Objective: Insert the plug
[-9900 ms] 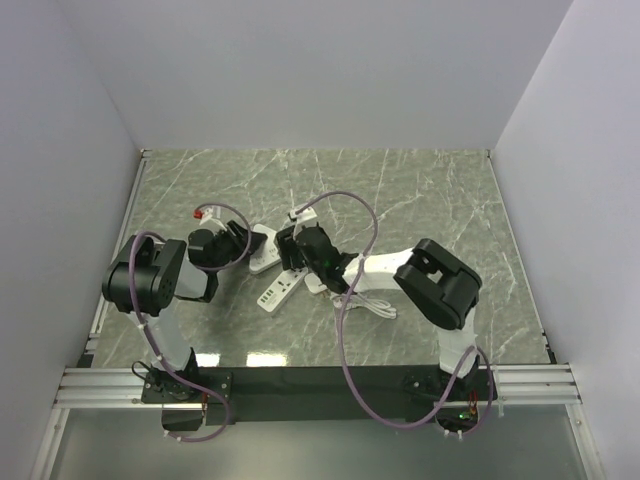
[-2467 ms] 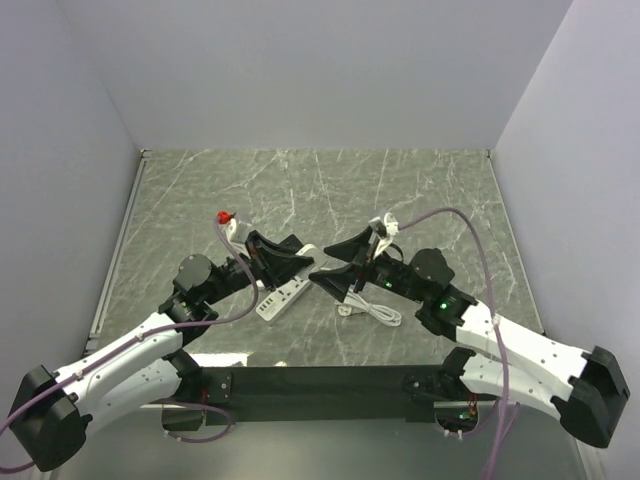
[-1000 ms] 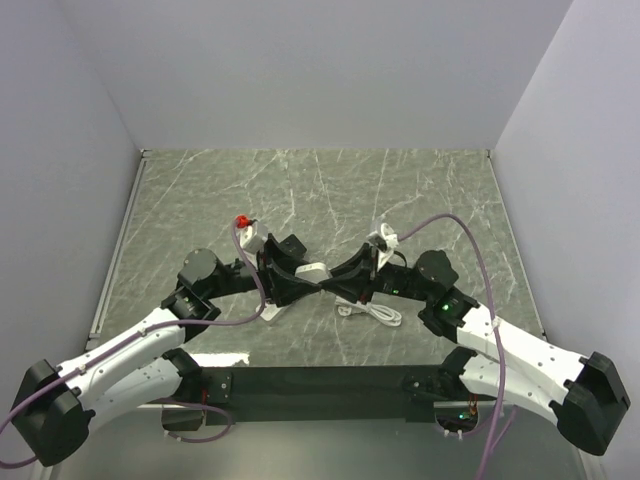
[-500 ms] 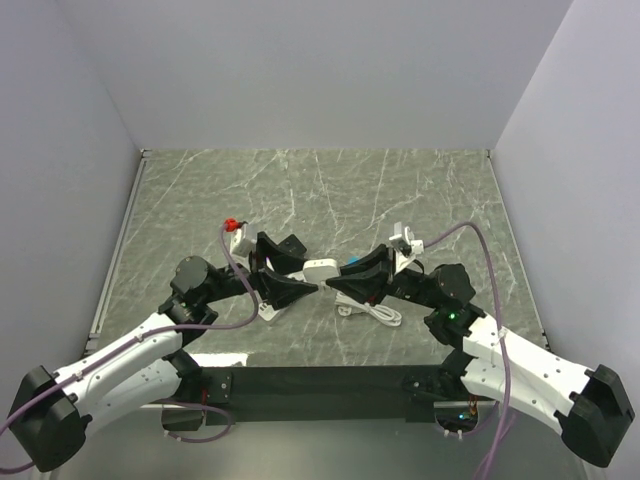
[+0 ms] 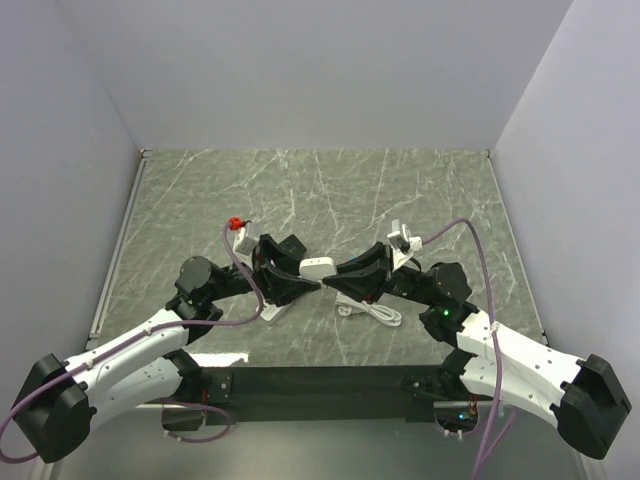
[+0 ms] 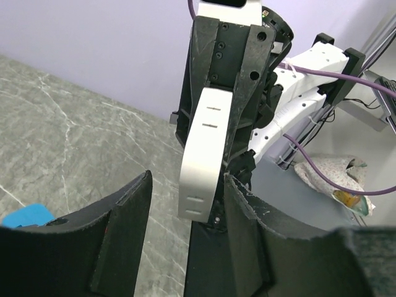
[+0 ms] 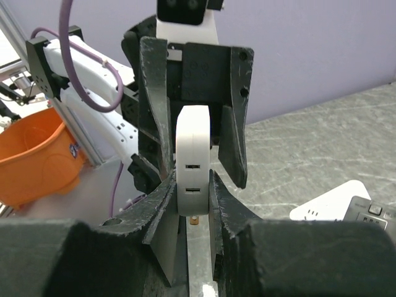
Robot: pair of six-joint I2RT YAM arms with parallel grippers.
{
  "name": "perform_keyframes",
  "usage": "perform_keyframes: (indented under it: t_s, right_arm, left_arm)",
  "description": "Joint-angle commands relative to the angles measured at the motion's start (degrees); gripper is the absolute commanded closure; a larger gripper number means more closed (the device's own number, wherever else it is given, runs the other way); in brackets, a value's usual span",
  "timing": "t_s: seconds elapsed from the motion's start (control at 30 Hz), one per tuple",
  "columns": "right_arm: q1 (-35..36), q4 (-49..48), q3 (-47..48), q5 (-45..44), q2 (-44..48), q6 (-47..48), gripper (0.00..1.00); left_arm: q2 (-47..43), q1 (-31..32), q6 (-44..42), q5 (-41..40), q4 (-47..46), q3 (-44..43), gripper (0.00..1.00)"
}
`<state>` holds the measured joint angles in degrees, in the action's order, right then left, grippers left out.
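**plug held in the air between both grippers, strip waiting below**

the left gripper reaches in from the left with its jaws parted on either side of the plug. there is a clear gap at its left finger, so it brackets the block rather than clamping it. this looks like a steadying or re-gripping stance for a handover, though that is a judgement.

the plug is a white rounded block with slots on its face, raised above the table at the middle, where the two arms meet. the right gripper has its jaws closed on the block's flat sides and carries it. a brass pin shows beneath the block in the right wrist view, so the prong end likely points down.

the power strip lies on the table under the left gripper and is mostly hidden. whether its sockets are free cannot be told. a loose white cable lies to its right. off the table, an orange bucket shows only part of its inside, so its contents cannot be seen.
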<state>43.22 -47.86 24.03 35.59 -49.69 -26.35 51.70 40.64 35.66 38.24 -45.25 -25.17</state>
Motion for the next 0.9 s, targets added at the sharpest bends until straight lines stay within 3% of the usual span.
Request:
perform_keyframes:
  t_s: [0.0, 0.07, 0.17, 0.23, 0.33, 0.47, 0.57, 0.63, 0.67, 0.73, 0.87]
  right_arm:
    - [-0.3, -5.1, 0.2, -0.4, 0.6, -0.7, 1.00]
    - [-0.3, -5.1, 0.3, -0.1, 0.2, -0.8, 1.00]
    - [-0.3, -5.2, 0.4, 0.2, -0.3, -0.8, 1.00]
    - [-0.2, -5.0, 0.4, 0.4, -0.9, -0.7, 1.00]
    - [-0.1, -3.2, 0.8, 0.5, -1.9, 0.1, 1.00]
    - [0.2, 1.2, 1.3, -0.7, -2.4, 1.5, 0.97]
    - [0.3, 5.2, 0.7, -2.8, -0.3, 2.7, 0.86]
    - [0.3, 8.0, 0.8, -4.0, 1.9, 3.8, 0.68]
    - [0.3, 10.8, 1.0, -4.0, 2.5, 4.3, 0.52]
    - [0.2, 14.6, 1.4, -4.0, 4.1, 5.4, 0.34]
    - [0.3, 18.8, 1.1, -4.8, 7.8, 6.5, 0.17]
  left_arm:
    - [0.0, 0.3, 0.6, 1.7, -3.8, 0.1, 0.45]
    - [0.2, 0.4, 0.6, 1.8, -4.1, 0.0, 0.48]
    - [0.5, 0.4, 0.7, 2.0, -4.5, -0.1, 0.66]
    - [0.6, 0.4, 0.7, 1.9, -4.9, -0.1, 0.74]
    - [0.9, 0.4, 1.0, 2.3, -6.2, -0.1, 0.96]
    - [1.6, 0.4, 0.0, 3.2, -6.3, 0.4, 0.99]
    - [1.3, 0.4, -2.8, 3.3, -4.2, 0.7, 0.99]
    - [1.1, 0.4, -4.7, 4.2, -2.9, 0.7, 0.99]
    - [1.0, 0.4, -5.2, 4.6, -2.6, 0.6, 0.99]
    - [1.3, 0.4, -6.8, 5.7, -1.2, 0.0, 0.99]
    - [2.3, 0.4, -9.0, 7.9, 0.6, -0.5, 0.99]
